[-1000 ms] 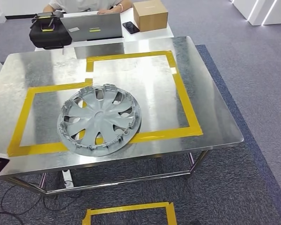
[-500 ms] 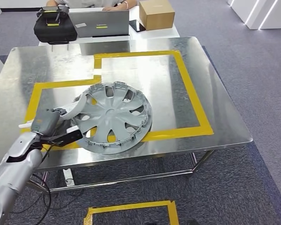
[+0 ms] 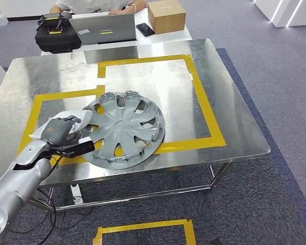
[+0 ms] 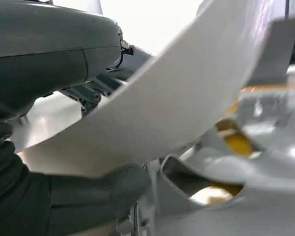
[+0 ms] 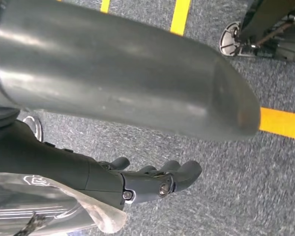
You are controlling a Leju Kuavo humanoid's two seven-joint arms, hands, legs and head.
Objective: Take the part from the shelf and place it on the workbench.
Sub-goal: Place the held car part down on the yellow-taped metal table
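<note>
- The workbench [image 3: 228, 117], a polished metal table, carries an outline of yellow tape [image 3: 203, 104]. Beyond its 12 o'clock edge stands a desk with a laptop [image 3: 105, 29], a black bag [image 3: 55, 33], a cardboard box [image 3: 166, 15] and a phone [image 3: 145, 29]; a person sits behind the laptop.
- A grey plastic wheel cover with spokes and openings lies flat on the workbench at about 7 o'clock from the table's middle, straddling the near strip of tape. The part is still in the left hand, so the placing is not yet done.
- The left hand [image 3: 61, 131] reaches in from 8 o'clock and meets the wheel cover's rim at its 9 o'clock side. It holds the part, a curved white panel [image 4: 183, 93], between thumb and fingers, and in the left wrist view a dark finger [image 4: 127, 183] sits under that panel beside the rim.
- The right hand [image 5: 153, 179] hangs over carpet [image 5: 213, 196] striped with yellow tape, fingers loosely spread and holding nothing.
- Handling, as a judgement: the part looks light and fairly stiff, though thin plastic of this kind may flex, and the small clips around the wheel cover's edge could snap if pressed. The smooth face seems slippery, so the edge is the surest place to take hold; it should slide easily on bare metal.
</note>
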